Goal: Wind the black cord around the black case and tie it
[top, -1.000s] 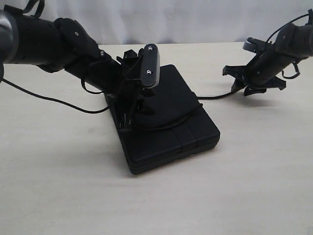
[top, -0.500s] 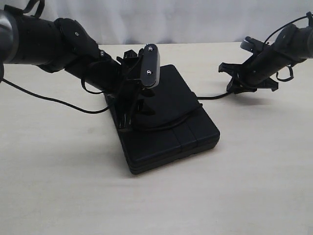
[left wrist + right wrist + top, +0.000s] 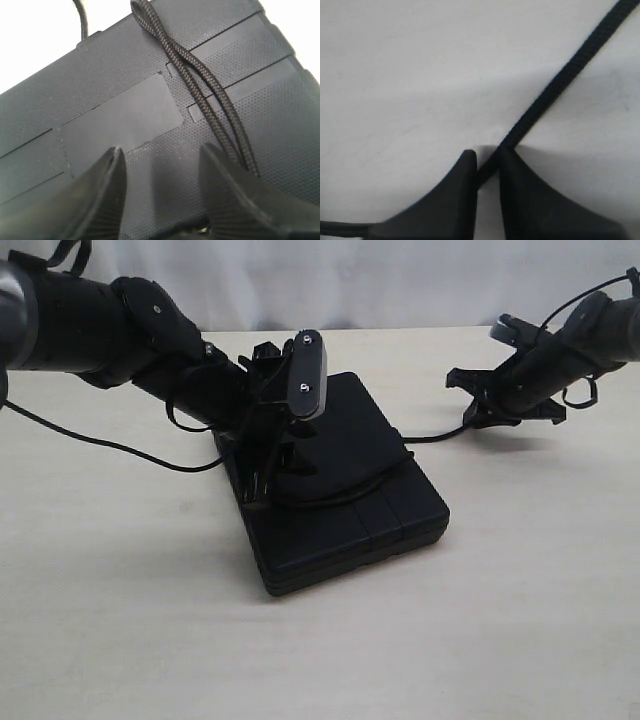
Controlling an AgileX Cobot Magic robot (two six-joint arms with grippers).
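Observation:
The black case (image 3: 350,530) lies flat mid-table. My left gripper (image 3: 272,468) hangs over its left part. In the left wrist view this gripper (image 3: 160,170) is open, with only the textured case (image 3: 115,115) between its fingers. The doubled black cord (image 3: 190,75) runs across the lid and ends up behind one finger (image 3: 230,195). From the case's right edge a single strand of cord (image 3: 432,437) leads to my right gripper (image 3: 482,408), held low over the table. In the right wrist view that gripper (image 3: 487,162) is closing on the cord (image 3: 560,80).
A smooth black robot cable (image 3: 100,443) trails over the pale table (image 3: 500,620) at the left. A white backdrop closes off the far edge. The left arm's camera housing (image 3: 308,375) stands above the case.
My right gripper has shifted a little left with the cord in it. The left arm and the case have not moved.

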